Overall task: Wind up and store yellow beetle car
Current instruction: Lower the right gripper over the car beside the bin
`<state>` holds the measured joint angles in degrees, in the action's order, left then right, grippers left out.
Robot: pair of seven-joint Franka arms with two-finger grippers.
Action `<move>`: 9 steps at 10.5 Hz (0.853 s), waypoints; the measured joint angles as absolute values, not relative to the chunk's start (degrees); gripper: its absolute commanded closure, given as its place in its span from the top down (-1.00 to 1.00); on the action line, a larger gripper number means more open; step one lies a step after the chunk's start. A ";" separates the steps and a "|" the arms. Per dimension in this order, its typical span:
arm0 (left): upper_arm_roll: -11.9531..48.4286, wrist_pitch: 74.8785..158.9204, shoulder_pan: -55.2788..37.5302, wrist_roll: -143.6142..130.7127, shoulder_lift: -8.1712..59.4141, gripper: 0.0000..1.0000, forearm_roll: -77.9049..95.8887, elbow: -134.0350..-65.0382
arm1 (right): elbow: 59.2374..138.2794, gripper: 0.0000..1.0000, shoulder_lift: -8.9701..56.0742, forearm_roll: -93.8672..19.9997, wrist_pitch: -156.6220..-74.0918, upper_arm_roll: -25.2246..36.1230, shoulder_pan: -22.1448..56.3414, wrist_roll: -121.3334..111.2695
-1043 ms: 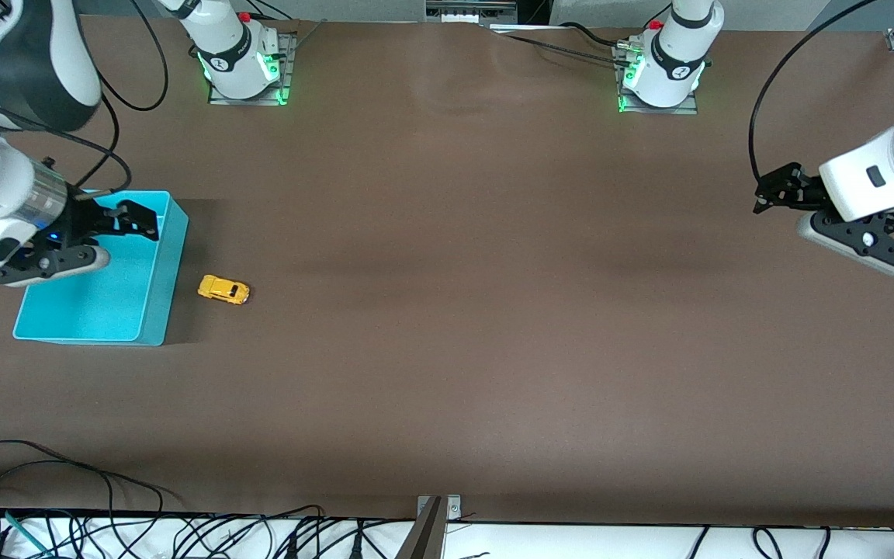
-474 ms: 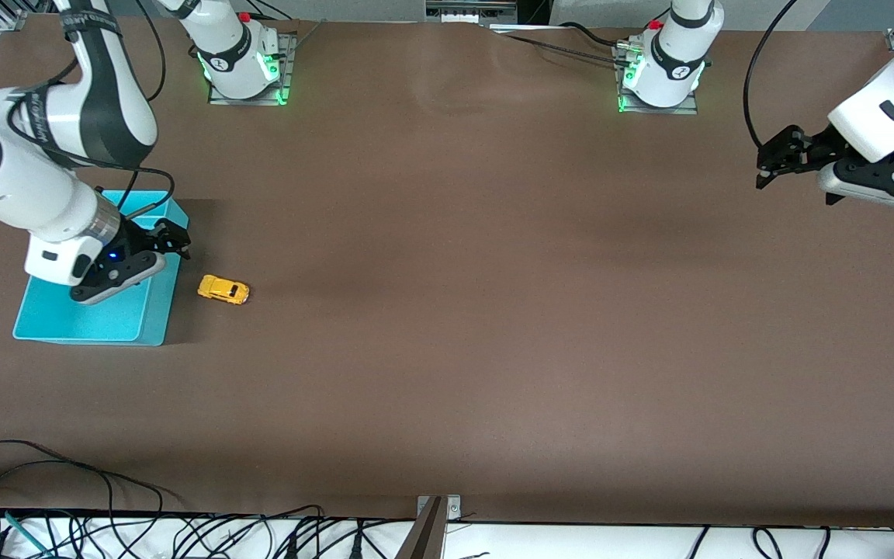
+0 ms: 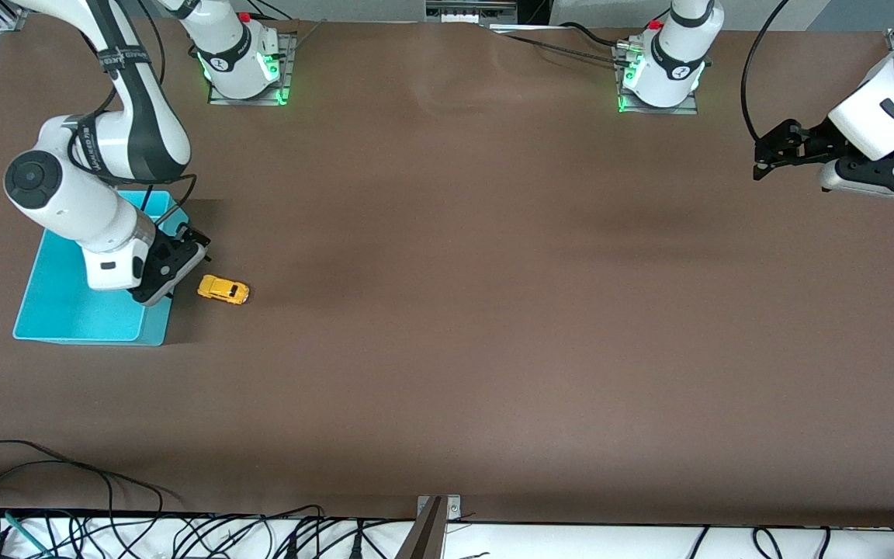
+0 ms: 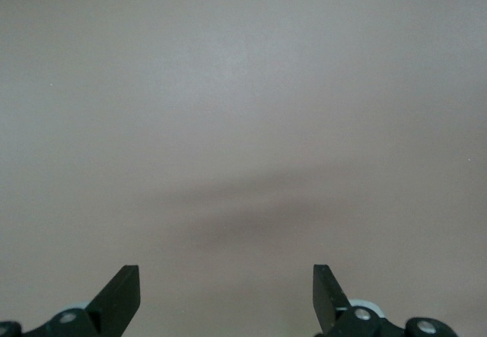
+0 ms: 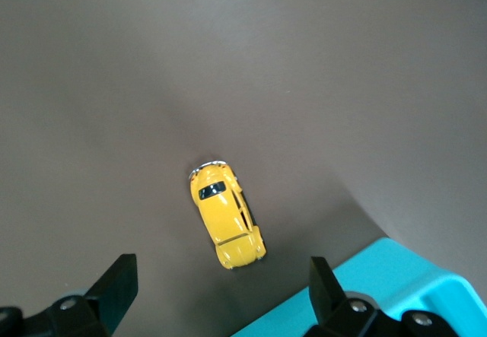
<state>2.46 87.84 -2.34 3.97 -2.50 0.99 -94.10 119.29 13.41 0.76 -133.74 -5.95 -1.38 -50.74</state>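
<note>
We're swinging our right gripper [image 3: 192, 247], fingers spread, off the teal bin [image 3: 51, 330] toward the yellow beetle car [image 3: 223, 289]. The pickup is coming. Our left gripper [image 3: 763, 157], also spread, is waiting high over bare table.

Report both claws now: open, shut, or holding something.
Left claw: open, holding nothing, over bare table.
Right claw: open, holding nothing, over the bin edge beside the toy car.
</note>
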 measured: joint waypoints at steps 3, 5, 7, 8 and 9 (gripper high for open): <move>2.10 87.40 -2.34 3.94 -2.39 1.00 0.98 -93.75 | 122.24 1.00 16.60 0.76 -140.34 -5.95 -1.39 -57.73; 1.73 87.40 -2.30 3.95 -2.19 1.00 0.88 -93.76 | 122.76 1.00 19.46 0.76 -143.99 -5.95 -1.39 -60.71; 1.55 87.40 -2.25 3.95 -1.38 1.00 0.34 -93.94 | 122.90 1.00 21.75 0.76 -146.96 -5.94 -1.40 -62.82; 1.54 87.43 -2.21 3.95 -1.02 1.00 0.28 -93.95 | 123.19 1.00 22.60 0.76 -148.55 -5.94 -1.41 -63.29; 1.51 87.47 -2.10 3.95 -0.84 1.00 0.28 -93.95 | 123.57 1.00 23.29 0.76 -149.84 -5.94 -1.41 -63.54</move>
